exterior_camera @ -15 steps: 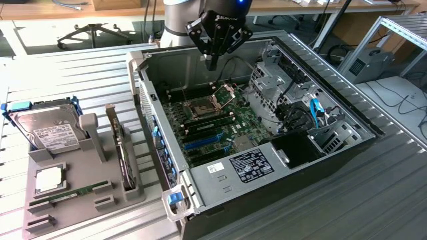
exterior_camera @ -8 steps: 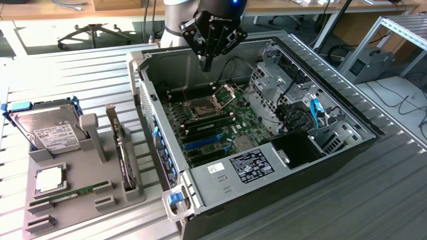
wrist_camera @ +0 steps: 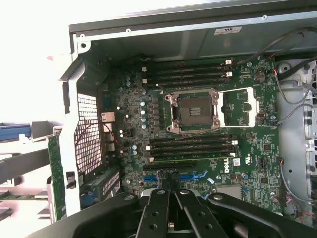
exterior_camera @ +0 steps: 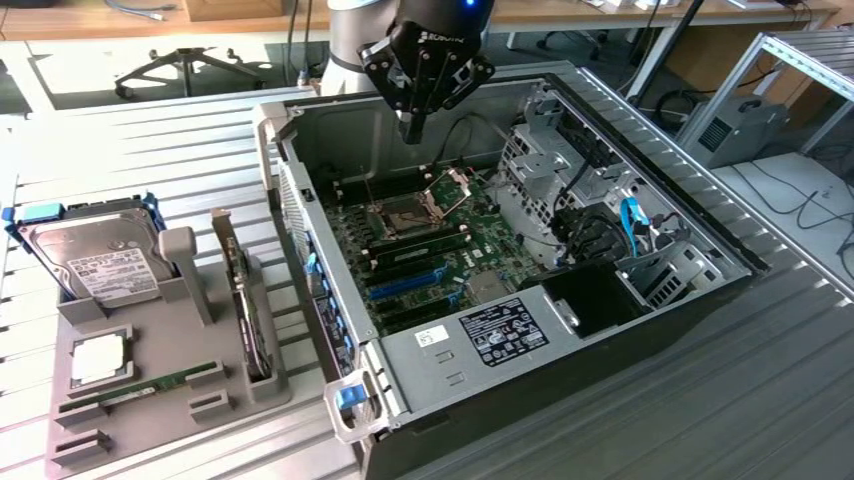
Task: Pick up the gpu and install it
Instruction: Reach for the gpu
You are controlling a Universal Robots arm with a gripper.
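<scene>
The gpu (exterior_camera: 248, 300) stands on its long edge in a slot of the grey holder tray (exterior_camera: 160, 350), at the exterior view's left of the open computer case (exterior_camera: 320, 330). It is a dark card with a metal bracket at its far end. A green board edge (wrist_camera: 57, 178) just outside the case's rear panel looks like the same card. My gripper (exterior_camera: 414, 132) hangs over the far end of the case, above the motherboard (exterior_camera: 441, 235), well away from the gpu. Its fingers (wrist_camera: 171, 196) are shut together with nothing between them.
In the same tray lie a silver hard drive (exterior_camera: 104, 262) in a blue caddy, a square processor (exterior_camera: 96, 358) and a thin green RAM stick (exterior_camera: 140, 386). Blue expansion slots (exterior_camera: 400, 285) lie near the case's rear wall. Drive cages and cables (exterior_camera: 601, 225) crowd the case's other side.
</scene>
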